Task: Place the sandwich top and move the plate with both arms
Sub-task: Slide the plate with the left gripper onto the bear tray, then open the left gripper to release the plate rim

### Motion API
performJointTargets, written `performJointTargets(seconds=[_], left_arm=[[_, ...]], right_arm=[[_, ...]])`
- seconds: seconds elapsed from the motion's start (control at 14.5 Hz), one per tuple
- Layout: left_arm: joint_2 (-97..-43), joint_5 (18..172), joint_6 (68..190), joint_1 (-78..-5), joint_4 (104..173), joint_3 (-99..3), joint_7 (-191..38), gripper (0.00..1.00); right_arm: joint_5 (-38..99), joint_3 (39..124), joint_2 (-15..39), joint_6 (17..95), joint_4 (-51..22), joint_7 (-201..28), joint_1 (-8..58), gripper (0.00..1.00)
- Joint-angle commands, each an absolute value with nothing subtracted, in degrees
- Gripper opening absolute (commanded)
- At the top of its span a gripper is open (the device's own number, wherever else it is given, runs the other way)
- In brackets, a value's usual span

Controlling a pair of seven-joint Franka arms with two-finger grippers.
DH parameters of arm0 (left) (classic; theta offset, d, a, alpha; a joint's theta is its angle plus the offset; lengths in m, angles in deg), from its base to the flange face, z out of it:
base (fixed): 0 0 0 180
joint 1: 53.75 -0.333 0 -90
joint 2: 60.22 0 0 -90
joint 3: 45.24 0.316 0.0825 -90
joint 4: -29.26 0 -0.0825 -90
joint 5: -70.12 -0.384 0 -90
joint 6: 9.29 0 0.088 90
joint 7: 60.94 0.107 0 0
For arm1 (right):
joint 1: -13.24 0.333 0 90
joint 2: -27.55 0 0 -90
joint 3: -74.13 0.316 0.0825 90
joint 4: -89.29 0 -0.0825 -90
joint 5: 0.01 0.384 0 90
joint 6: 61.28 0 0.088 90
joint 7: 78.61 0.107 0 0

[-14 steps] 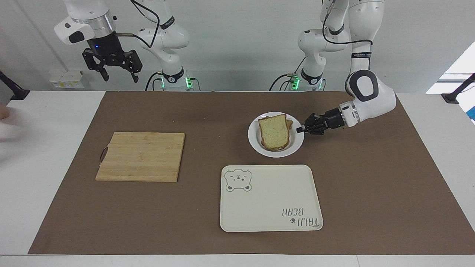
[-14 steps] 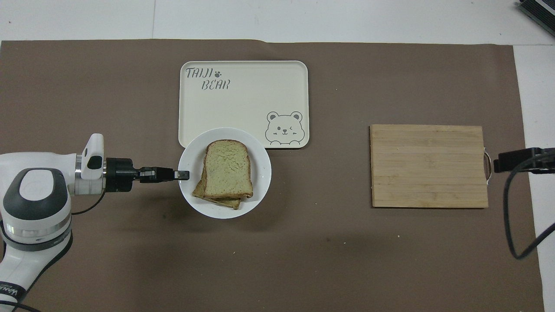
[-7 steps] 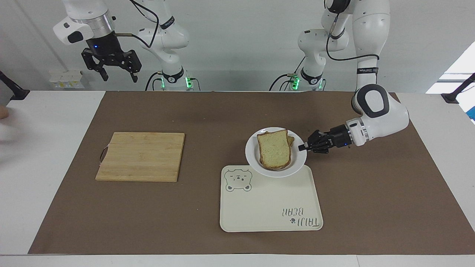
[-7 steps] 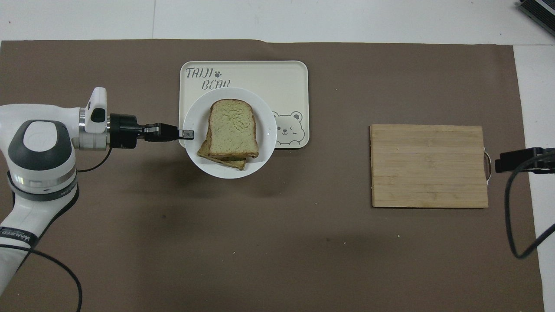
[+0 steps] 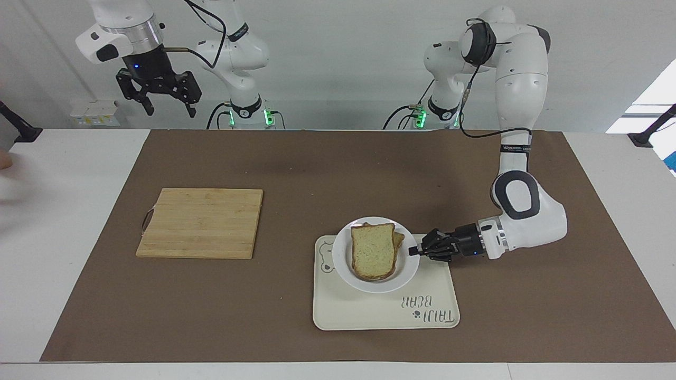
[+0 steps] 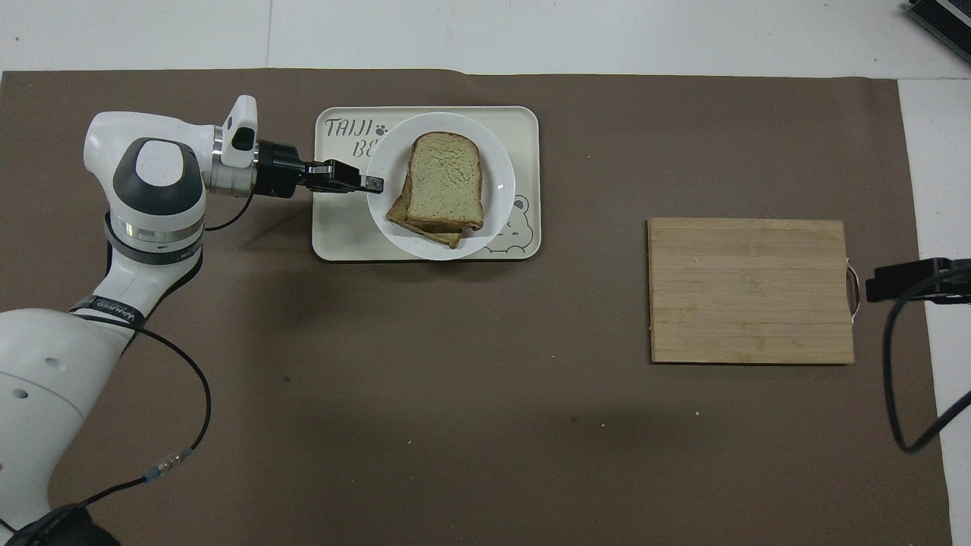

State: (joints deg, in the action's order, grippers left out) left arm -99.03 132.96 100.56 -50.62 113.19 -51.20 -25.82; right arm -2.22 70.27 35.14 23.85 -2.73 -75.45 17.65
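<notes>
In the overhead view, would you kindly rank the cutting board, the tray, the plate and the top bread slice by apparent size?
1. Tray and cutting board: too alike to rank.
2. Plate, raised over the tray, so it may look enlarged.
3. Top bread slice.

white plate (image 5: 409, 272), cream bear-printed tray (image 5: 369, 311), brown-crusted speckled bread (image 5: 373, 252)

A plain pale grey wall (image 5: 343, 63) closes the room at the robots' end, evenly lit. The white surface (image 5: 68, 221) carries a large brown paper-like mat (image 5: 327, 169) that covers most of it — white margins show at both ends and along the edge farthest from the robots. A small white box-like fixture (image 5: 95, 113) sits at the wall's foot, toward the right arm's end. Bright light — perhaps a window (image 5: 657, 100) — shows toward the left arm's end.
</notes>
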Motion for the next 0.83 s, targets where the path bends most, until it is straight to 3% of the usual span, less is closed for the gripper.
performJointTargets(seconds=[0.0, 0.62, 0.69, 0.76], left_arm=[[-99.6, 129.2, 100.8, -49.6, 110.8, -51.0, -28.5, 0.00], [-100.6, 125.4, 106.1, -49.6, 114.4, -51.0, -28.1, 0.00], [-100.6, 125.5, 105.7, -50.1, 114.3, -51.0, -28.2, 0.37], [-100.6, 125.7, 105.3, -50.4, 114.3, -51.0, -28.1, 0.99]], right_arm=[[-1.0, 70.0, 36.0, 24.3, -3.7, -76.6, 17.4, 1.00], [-0.9, 70.0, 36.0, 24.3, -3.7, -76.6, 17.4, 1.00], [-1.0, 69.9, 36.0, 24.3, -3.7, -76.6, 17.4, 1.00], [-1.0, 70.0, 36.0, 24.3, -3.7, -76.6, 17.4, 1.00]])
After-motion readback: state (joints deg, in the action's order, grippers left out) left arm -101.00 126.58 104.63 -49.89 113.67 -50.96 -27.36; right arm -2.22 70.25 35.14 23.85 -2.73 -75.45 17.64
